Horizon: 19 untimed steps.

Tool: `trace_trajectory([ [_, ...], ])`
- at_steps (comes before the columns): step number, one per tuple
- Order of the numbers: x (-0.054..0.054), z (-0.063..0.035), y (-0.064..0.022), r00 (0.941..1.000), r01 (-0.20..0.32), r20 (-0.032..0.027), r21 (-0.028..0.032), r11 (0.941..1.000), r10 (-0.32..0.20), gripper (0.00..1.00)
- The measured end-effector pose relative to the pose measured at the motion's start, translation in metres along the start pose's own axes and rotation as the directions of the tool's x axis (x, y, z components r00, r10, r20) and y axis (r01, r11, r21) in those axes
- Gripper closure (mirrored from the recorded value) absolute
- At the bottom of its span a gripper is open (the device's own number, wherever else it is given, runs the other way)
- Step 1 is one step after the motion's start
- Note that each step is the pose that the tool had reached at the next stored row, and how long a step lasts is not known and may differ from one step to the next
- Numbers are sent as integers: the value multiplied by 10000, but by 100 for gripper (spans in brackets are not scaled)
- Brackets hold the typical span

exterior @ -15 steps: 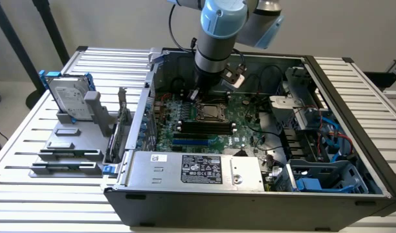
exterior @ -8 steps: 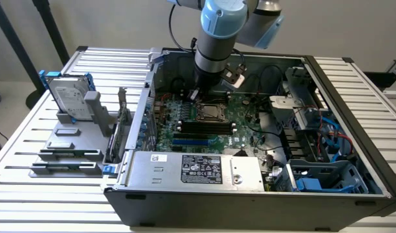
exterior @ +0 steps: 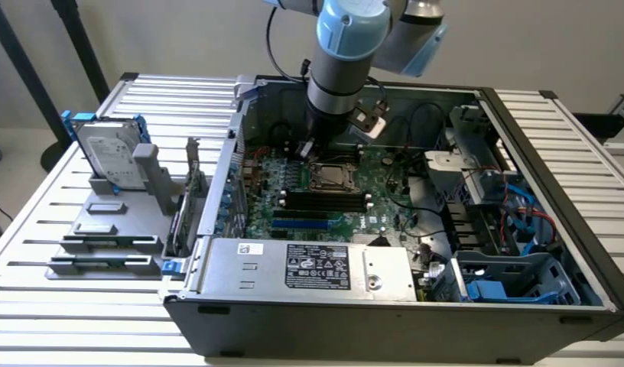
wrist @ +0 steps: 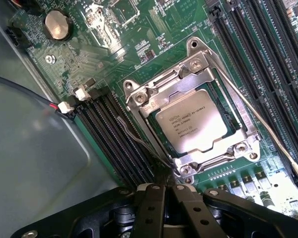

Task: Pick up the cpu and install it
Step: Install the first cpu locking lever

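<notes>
Our gripper (wrist: 164, 191) is closed and empty, its tips just beside the socket frame (wrist: 191, 74). The cpu (wrist: 191, 126) already lies flat in that frame, seated so its pins meet. Beside the frame, the thin lever (wrist: 260, 124) stands unlatched, so nothing clamps the cpu yet.

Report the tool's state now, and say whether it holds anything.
Tool: closed, holding nothing; it sits just beside the socket, where the cpu already lies under the metal frame.
</notes>
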<state>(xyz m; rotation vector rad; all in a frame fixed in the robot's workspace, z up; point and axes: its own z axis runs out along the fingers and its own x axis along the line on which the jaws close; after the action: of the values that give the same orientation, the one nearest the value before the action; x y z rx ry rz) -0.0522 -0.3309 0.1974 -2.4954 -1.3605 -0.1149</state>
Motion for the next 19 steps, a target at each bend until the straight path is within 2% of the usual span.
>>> trace_trajectory([
  [19,34,-15,41,10000,1,9,-21,10000,-1,89],
])
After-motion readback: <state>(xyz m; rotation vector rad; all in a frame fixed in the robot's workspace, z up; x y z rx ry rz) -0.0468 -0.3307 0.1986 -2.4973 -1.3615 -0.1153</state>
